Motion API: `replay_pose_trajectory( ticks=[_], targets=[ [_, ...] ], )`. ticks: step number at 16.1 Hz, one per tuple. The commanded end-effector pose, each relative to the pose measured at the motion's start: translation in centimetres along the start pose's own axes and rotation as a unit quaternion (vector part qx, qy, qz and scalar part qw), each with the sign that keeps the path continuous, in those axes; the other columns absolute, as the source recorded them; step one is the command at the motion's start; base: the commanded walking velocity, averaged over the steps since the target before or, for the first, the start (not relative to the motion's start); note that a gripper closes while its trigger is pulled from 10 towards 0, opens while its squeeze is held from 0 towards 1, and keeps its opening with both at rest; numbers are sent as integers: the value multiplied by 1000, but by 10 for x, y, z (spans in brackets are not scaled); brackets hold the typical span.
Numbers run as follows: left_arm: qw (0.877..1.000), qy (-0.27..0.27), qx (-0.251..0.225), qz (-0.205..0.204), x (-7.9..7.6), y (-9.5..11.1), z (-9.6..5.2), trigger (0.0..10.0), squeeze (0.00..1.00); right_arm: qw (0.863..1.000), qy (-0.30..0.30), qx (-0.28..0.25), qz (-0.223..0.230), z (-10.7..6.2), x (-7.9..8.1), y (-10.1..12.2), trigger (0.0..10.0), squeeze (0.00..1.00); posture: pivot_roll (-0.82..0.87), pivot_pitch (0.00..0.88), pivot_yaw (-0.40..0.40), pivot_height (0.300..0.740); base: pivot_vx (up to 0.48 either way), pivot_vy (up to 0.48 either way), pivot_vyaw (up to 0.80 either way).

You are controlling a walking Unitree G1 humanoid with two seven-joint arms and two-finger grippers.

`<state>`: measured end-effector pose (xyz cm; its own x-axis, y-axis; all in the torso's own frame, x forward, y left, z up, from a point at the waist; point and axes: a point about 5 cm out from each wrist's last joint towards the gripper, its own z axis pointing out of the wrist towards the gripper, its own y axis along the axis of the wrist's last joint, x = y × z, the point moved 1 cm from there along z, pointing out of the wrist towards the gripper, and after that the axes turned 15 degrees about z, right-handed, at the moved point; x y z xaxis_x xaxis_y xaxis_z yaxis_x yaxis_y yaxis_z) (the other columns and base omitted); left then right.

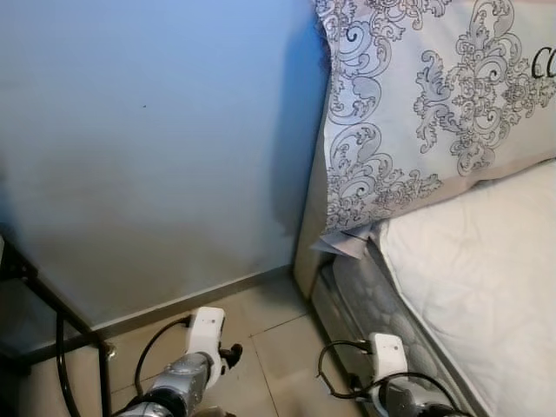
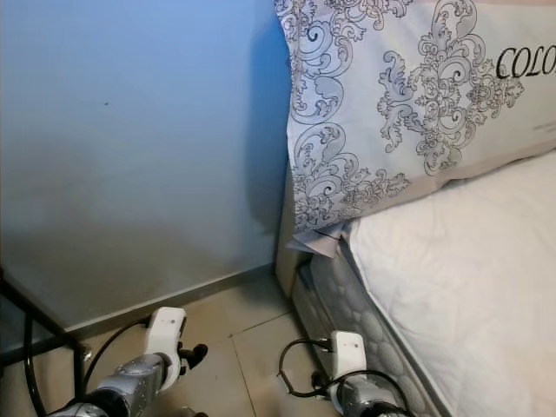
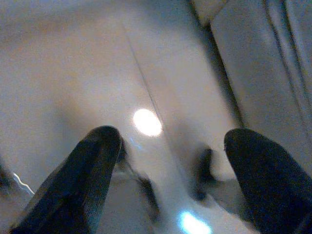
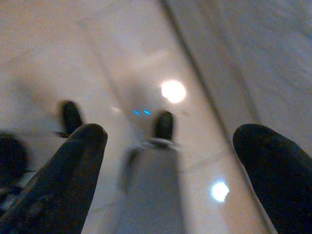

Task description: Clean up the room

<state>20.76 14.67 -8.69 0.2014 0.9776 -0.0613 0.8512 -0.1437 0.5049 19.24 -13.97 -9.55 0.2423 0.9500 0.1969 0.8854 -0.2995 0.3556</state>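
Pincers, left (image 3: 168,180) and right (image 4: 170,175), hang spread, empty over blurred floor (image 3: 97,73).

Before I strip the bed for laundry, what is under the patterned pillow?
The pillow lies on the white mattress. A crumpled bit of white paper or fabric pokes out beneath its lower corner. Whatever else lies under it is covered.
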Motion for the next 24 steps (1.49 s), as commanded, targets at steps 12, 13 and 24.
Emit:
replay_pose_trajectory(
  ticks=[12, 13, 24],
  targets=[
    [1000, -4, 18, -4, -5, -4, 1, 10000, 0, 1000, 19, -25, -4, -1, 13, 15, 10000, 0, -20, 0, -31, 740, 0, 0, 0],
    [1000, -5, 19, 0, -6, -5, 1, 10000, 0, 999, 22, -24, -8, 0, 15, 15, 10000, 0, -21, 0, -32, 740, 0, 0, 0],
    [850, 48, -516, 97, 7, 156, -155, 10000, 0, 875, 127, -464, -58, -130, 4, 130, 10000, 0, 43, 0, -52, 740, 0, 0, 0]
  ],
)
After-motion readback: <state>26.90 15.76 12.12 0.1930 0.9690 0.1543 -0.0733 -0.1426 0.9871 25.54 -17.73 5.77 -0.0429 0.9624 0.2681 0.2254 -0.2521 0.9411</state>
